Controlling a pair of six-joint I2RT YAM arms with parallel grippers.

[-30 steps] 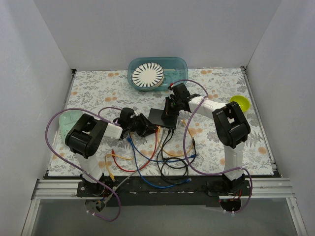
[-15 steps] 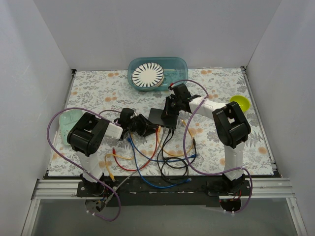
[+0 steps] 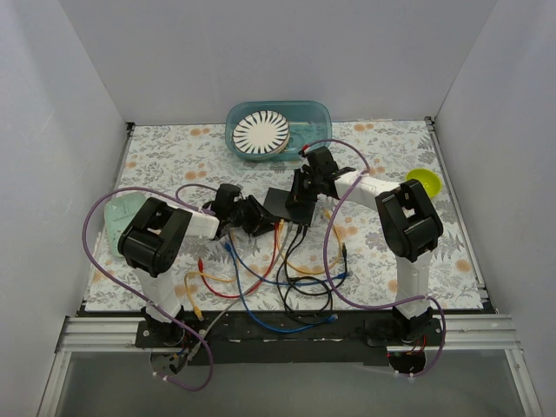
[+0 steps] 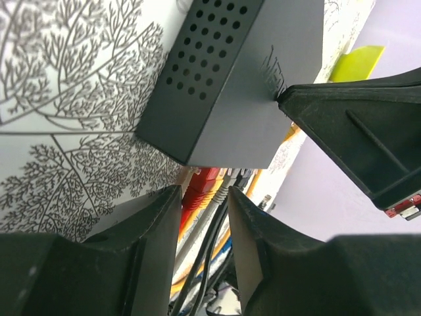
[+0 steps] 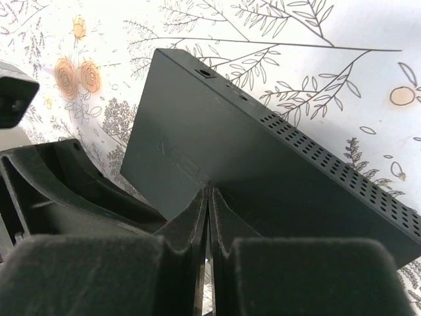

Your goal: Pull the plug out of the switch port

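Observation:
The switch [image 3: 285, 205] is a flat dark grey box at the table's middle, also in the left wrist view [image 4: 230, 79] and right wrist view [image 5: 276, 178]. Several cables are plugged into its near edge, among them a red plug [image 4: 201, 186] and a grey plug [image 4: 227, 189]. My left gripper [image 3: 266, 221] is open, and its fingertips are at the red plug, with the grey plug beyond them. My right gripper [image 3: 301, 200] is shut and empty, its tips [image 5: 209, 191] pressed on the switch's top face.
A teal bin [image 3: 308, 117] holding a striped plate [image 3: 261, 132] stands at the back. A yellow-green bowl [image 3: 424, 182] is at the right and a pale green container [image 3: 120, 217] at the left. Loose coloured cables [image 3: 278, 274] spread toward the near edge.
My left gripper has moved a little right and away, closer to the switch's socket edge. The right gripper stays pressed on the switch.

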